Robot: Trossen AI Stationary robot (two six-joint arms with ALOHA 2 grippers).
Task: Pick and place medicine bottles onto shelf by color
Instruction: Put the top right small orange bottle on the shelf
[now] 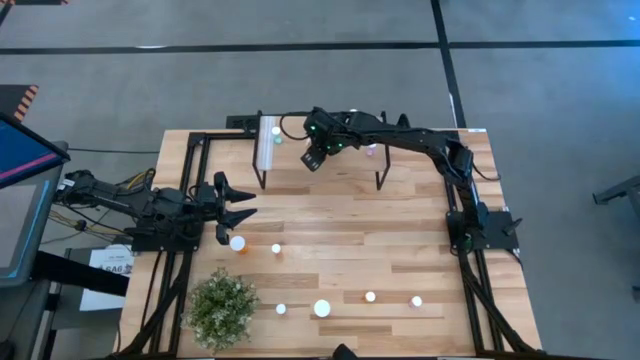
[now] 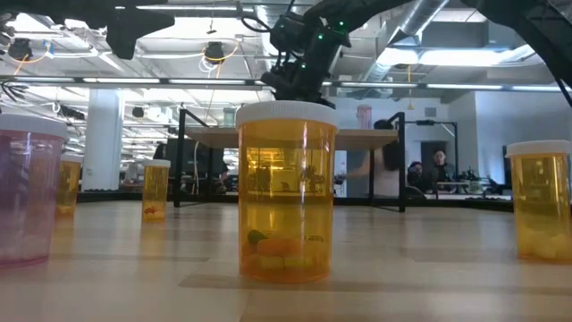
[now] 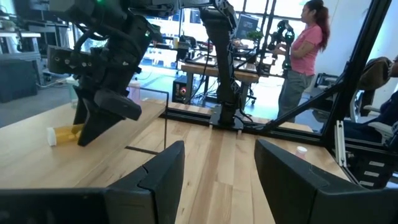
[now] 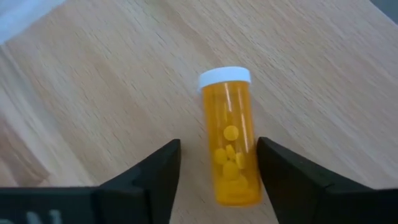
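Observation:
My right gripper (image 1: 315, 155) hangs open over the shelf (image 1: 350, 163), a light plank on black legs with a white strip (image 1: 267, 140) at its left end. In the right wrist view an orange bottle (image 4: 230, 155) with a white cap lies on its side on the plank (image 4: 93, 93), between the fingers of my right gripper (image 4: 219, 146). The left wrist view shows the same orange bottle (image 3: 65, 133) under my right gripper (image 3: 99, 121). My left gripper (image 1: 236, 206) waits open at the table's left side, near an orange bottle (image 1: 238, 243) standing on the table. My right gripper is open astride the lying orange bottle, coming from above. The bottle's lower body (image 4: 252, 174) lies right beside one finger (image 4: 280, 177); whether they touch I cannot tell. A clear gap separates it from the other finger. The bottle rests on the shelf plank.
Several white-capped bottles stand along the table's near part (image 1: 322, 308), (image 1: 370, 296), (image 1: 416, 301), (image 1: 277, 249). A bushy plant (image 1: 222, 308) sits at the near left. Two more bottles are on the shelf (image 1: 277, 131), (image 1: 372, 150). A big orange bottle (image 2: 286, 188) and a pink one (image 2: 27, 192) stand close to the low camera.

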